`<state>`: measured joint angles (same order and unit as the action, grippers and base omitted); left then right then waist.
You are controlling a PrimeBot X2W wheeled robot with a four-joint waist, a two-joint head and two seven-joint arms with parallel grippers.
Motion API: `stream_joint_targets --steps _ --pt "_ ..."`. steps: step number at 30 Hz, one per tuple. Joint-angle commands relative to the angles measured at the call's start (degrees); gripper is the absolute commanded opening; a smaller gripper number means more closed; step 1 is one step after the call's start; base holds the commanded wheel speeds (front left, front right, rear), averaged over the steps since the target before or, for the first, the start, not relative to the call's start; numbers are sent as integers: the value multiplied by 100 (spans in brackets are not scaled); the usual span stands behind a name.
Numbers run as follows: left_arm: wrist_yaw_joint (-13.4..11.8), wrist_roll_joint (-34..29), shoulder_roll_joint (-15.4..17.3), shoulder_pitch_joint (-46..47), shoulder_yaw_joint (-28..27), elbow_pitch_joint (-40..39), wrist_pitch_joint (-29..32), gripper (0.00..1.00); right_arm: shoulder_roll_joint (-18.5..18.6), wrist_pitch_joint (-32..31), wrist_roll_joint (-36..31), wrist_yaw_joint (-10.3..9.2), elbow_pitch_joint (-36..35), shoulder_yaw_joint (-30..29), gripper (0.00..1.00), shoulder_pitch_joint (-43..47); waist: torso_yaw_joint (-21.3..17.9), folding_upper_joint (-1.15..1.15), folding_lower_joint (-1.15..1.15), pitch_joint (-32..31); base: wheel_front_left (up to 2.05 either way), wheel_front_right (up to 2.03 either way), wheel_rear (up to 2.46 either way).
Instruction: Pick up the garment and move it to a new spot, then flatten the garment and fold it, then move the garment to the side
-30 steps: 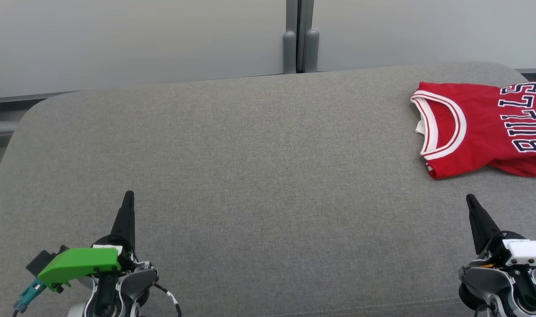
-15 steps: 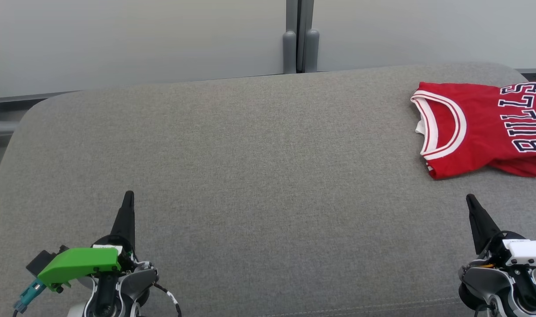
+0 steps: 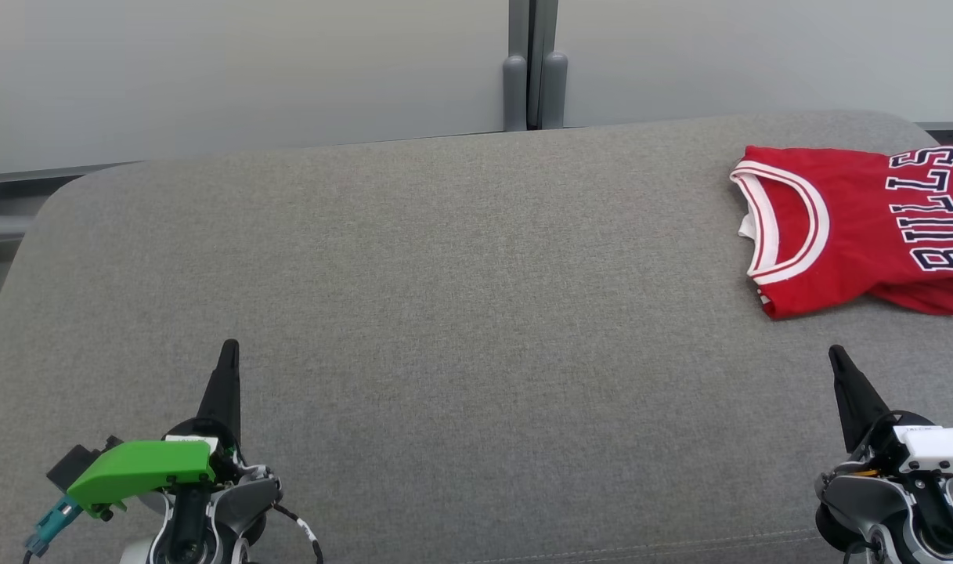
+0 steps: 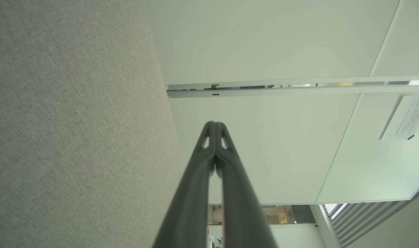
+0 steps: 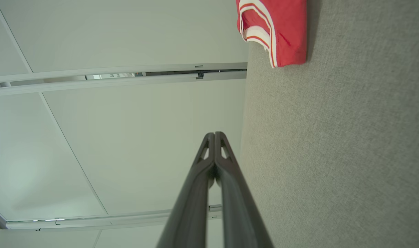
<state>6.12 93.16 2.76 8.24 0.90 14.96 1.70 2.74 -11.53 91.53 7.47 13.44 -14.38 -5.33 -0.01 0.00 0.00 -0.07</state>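
A big grey counter [image 3: 445,313] with a soft cloth top fills the head view. A red shirt [image 3: 852,235] lies on it at the far right corner, close to the back edge. The shirt has a white and red stripe round the neck hole and dark letters that say BULLS. The neck hole faces the left. The shirt looks folded in layers, but its right side runs off the picture, so I cannot be sure how neat it is. In the right wrist view the shirt [image 5: 285,31] shows at the top, flat on the grey cloth.

The left jaws are at the near left of the counter. Their two dark fingers [image 3: 222,392] are pressed together and point away from the robot. A green cover [image 3: 139,466] sits on that wrist. In the left wrist view the fingers [image 4: 195,193] meet at the tips.

The right jaws are at the near right. Their fingers [image 3: 856,399] are together too, and they lean a little to the left. A white cover [image 3: 938,442] sits on that wrist. The tip is near the front edge of the shirt but not touching it; a strip of grey cloth lies between them. In the right wrist view the fingers [image 5: 195,199] meet at the tips.

Behind the counter stand pale grey wall panels [image 3: 249,70] with a grey post [image 3: 532,70] between them.
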Motion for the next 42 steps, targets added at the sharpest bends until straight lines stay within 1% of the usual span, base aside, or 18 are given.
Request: stream_joint_targets --steps 1,42 --pt "40 22 1 79 -16 -17 0 0 26 -25 19 4 10 -18 0 -56 0 0 0 0 0 0 0" --pt "40 21 0 79 -17 -17 0 0 26 -25 19 4 10 -18 0 -57 0 0 0 0 0 0 0"
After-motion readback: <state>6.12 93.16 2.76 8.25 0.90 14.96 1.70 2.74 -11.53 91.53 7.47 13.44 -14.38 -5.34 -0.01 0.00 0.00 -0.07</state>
